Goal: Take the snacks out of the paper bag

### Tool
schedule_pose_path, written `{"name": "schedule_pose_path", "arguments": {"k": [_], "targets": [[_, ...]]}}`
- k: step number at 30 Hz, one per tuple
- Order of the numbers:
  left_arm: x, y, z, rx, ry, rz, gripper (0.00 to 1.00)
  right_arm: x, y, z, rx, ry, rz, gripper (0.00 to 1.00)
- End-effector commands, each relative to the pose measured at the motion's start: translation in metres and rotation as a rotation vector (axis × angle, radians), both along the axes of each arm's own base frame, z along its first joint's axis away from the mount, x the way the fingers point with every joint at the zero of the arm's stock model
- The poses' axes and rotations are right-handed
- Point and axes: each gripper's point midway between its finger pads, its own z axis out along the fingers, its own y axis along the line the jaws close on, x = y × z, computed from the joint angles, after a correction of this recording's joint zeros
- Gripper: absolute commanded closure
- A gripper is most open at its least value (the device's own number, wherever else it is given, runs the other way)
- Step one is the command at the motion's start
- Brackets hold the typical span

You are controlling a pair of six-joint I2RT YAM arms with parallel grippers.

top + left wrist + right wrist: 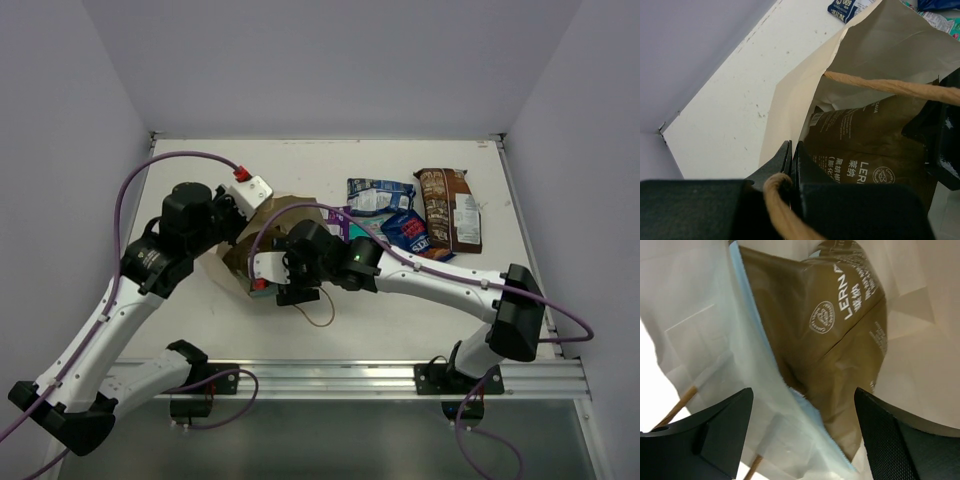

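The tan paper bag (285,212) stands upright, mouth facing up. My left gripper (240,235) is shut on the bag's rim (785,115), with a twisted handle (775,200) draped over its fingers. My right gripper (262,272) is open inside the mouth. Its fingers (715,435) stand on either side of a brown snack packet (830,340) and a light blue one (790,410), touching neither. The brown packet also shows in the left wrist view (865,150). Outside lie a blue packet (378,195), a dark blue one (408,232), a brown one (450,208) and a purple-and-white one (338,222).
The bag's other handle (320,318) loops onto the table (200,170) near the front edge. The removed packets lie at the back right. Walls close in the table on the left, back and right. A metal rail (350,375) runs along the front.
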Motion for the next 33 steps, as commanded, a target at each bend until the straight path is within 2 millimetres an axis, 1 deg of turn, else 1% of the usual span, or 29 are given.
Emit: {"name": "schedule_pose_path", "arguments": {"k": [1, 2, 3, 6, 7, 8, 9, 10, 12, 13, 14, 19, 21, 22, 26, 30, 33], "targets": [[-0.001, -0.007, 0.016, -0.034, -0.035, -0.041, 1.00, 0.015, 0.019, 0.023, 0.068, -0.096, 0.001, 0.15], [-0.001, -0.007, 0.016, -0.037, -0.033, -0.043, 1.00, 0.019, 0.020, 0.022, 0.070, -0.112, -0.009, 0.15], [-0.003, -0.010, 0.017, -0.044, -0.031, -0.056, 1.00, 0.023, 0.025, 0.024, 0.091, -0.132, -0.014, 0.15], [-0.005, -0.014, 0.019, -0.062, -0.027, -0.075, 1.00, 0.027, 0.030, 0.016, 0.098, -0.149, -0.012, 0.15], [-0.006, -0.014, 0.020, -0.071, -0.028, -0.076, 1.00, 0.028, 0.032, 0.009, 0.085, -0.141, -0.011, 0.15], [-0.005, -0.016, 0.021, -0.077, -0.029, -0.077, 1.00, 0.024, 0.036, 0.005, 0.080, -0.119, 0.011, 0.15], [-0.006, -0.015, 0.022, -0.081, -0.030, -0.076, 1.00, 0.023, 0.034, -0.002, 0.056, -0.100, 0.008, 0.15], [-0.006, -0.016, 0.024, -0.086, -0.031, -0.081, 1.00, 0.024, 0.037, -0.005, 0.047, -0.095, 0.008, 0.16], [-0.008, -0.016, 0.029, -0.093, -0.043, -0.086, 1.00, 0.016, 0.038, -0.012, 0.027, -0.049, 0.034, 0.17], [-0.008, -0.016, 0.030, -0.094, -0.048, -0.085, 1.00, 0.017, 0.041, -0.008, 0.036, -0.043, 0.034, 0.18], [-0.009, -0.015, 0.032, -0.094, -0.054, -0.087, 1.00, 0.016, 0.042, -0.008, 0.033, -0.036, 0.040, 0.18], [-0.009, -0.010, 0.033, -0.081, -0.065, -0.065, 1.00, -0.001, 0.037, -0.004, 0.023, 0.032, 0.065, 0.18], [-0.009, -0.011, 0.031, -0.079, -0.056, -0.069, 1.00, 0.002, 0.037, -0.004, 0.050, 0.008, 0.056, 0.18], [-0.010, -0.013, 0.030, -0.084, -0.051, -0.078, 1.00, 0.007, 0.036, -0.005, 0.050, -0.015, 0.038, 0.18], [-0.014, -0.019, 0.032, -0.109, -0.036, -0.108, 1.00, 0.015, 0.038, -0.014, 0.027, -0.034, 0.030, 0.18], [-0.020, -0.019, 0.039, -0.129, -0.048, -0.123, 1.00, 0.017, 0.041, -0.018, 0.026, -0.017, 0.038, 0.19], [-0.022, -0.018, 0.045, -0.137, -0.063, -0.127, 1.00, 0.018, 0.040, -0.022, 0.021, -0.011, 0.031, 0.23]]}}
